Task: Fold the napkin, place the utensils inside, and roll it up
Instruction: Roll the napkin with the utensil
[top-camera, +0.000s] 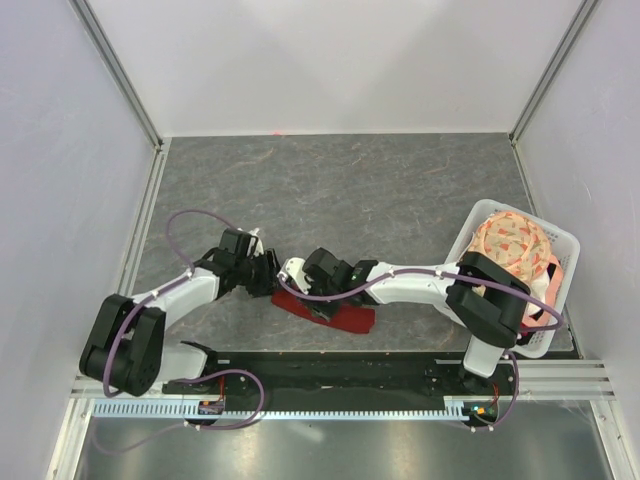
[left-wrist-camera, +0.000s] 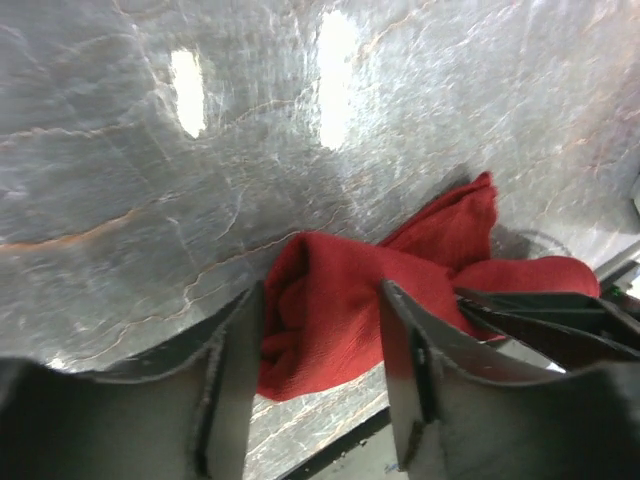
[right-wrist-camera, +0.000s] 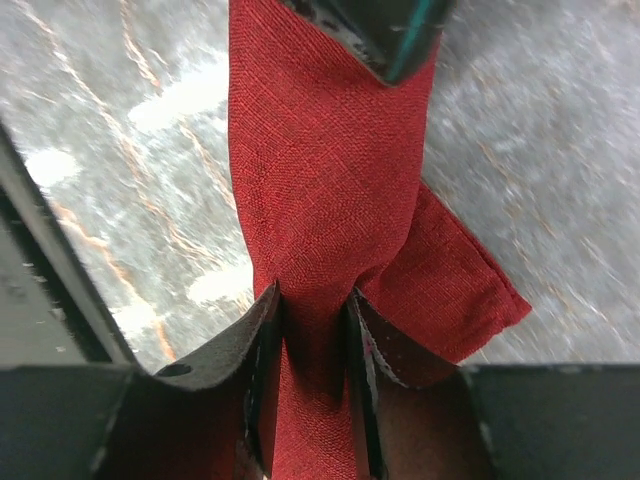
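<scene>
The dark red napkin lies rolled into a long bundle near the table's front edge. Its left end sits between the spread fingers of my left gripper, which is open and not squeezing the cloth. My right gripper is shut on the napkin, and the roll narrows where the jaws pinch it. A loose flap sticks out to the back. In the top view the two grippers meet at the bundle's left end. The utensils are hidden.
A white basket holding a peach floral cloth stands at the right edge behind the right arm. The black base rail runs just in front of the napkin. Grey marble tabletop stretches behind.
</scene>
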